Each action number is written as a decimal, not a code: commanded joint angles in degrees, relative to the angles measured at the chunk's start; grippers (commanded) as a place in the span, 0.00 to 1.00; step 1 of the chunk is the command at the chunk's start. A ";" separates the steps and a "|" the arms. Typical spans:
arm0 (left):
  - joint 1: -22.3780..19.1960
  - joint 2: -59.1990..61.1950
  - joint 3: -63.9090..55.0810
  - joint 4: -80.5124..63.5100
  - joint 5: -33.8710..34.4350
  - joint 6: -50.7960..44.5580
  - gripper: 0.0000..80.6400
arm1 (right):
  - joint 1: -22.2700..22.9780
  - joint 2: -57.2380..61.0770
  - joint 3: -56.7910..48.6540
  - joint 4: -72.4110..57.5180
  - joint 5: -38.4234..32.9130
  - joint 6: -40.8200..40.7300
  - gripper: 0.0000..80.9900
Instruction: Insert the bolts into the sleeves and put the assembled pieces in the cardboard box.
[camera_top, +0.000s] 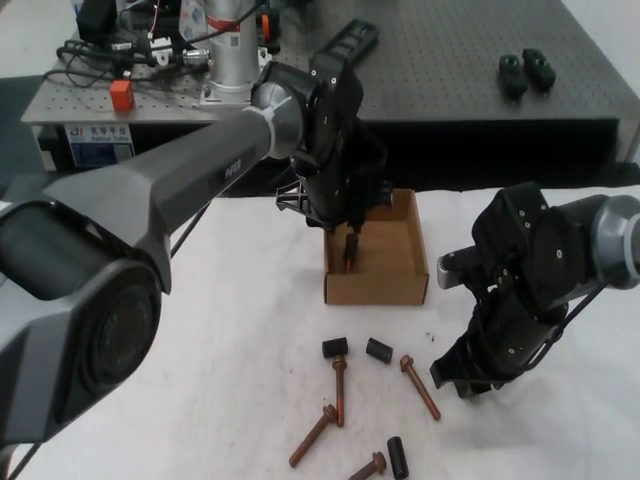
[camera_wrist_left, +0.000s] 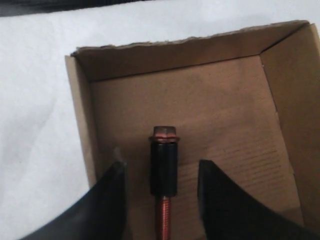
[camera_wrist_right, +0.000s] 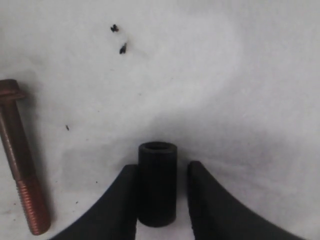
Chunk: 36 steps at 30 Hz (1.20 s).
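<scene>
Nearest on the white-covered bench (camera_top: 200, 350) lie four loose copper-coloured steel bolts (camera_top: 338, 390) and three short black cylindrical sleeves (camera_top: 334, 347), none of them joined. To their right, the right tool (camera_wrist_right: 159, 172) is low over the bench. Its fingers straddle a fourth black sleeve (camera_wrist_right: 157, 185) with a sliver of gap on one side, so it looks unclenched, with a bolt lying just beside. Farther off stands the shallow brown cardboard box (camera_wrist_left: 175, 55). Above it the left tool (camera_wrist_left: 160, 165) is released, fingers spread well clear of one assembled piece (camera_wrist_left: 163, 170), which appears to rest on the box floor. So one piece looks done and four pairs remain.

The right wrist view reveals the straddled sleeve, which the high view hides behind the arm. The left wrist view reveals the bolt seated through its sleeve.
</scene>
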 joint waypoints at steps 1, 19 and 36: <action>0.00 -1.09 -0.84 -0.38 1.72 -0.57 0.42 | -0.08 0.87 -0.47 -0.85 0.01 -1.28 0.20; -1.86 -23.41 7.03 13.30 -0.47 11.59 0.42 | -4.84 -23.42 6.71 2.44 -4.32 4.14 0.03; -9.43 -17.49 25.39 10.02 -2.99 3.67 0.42 | -5.27 -53.88 19.74 9.55 -5.39 11.33 0.03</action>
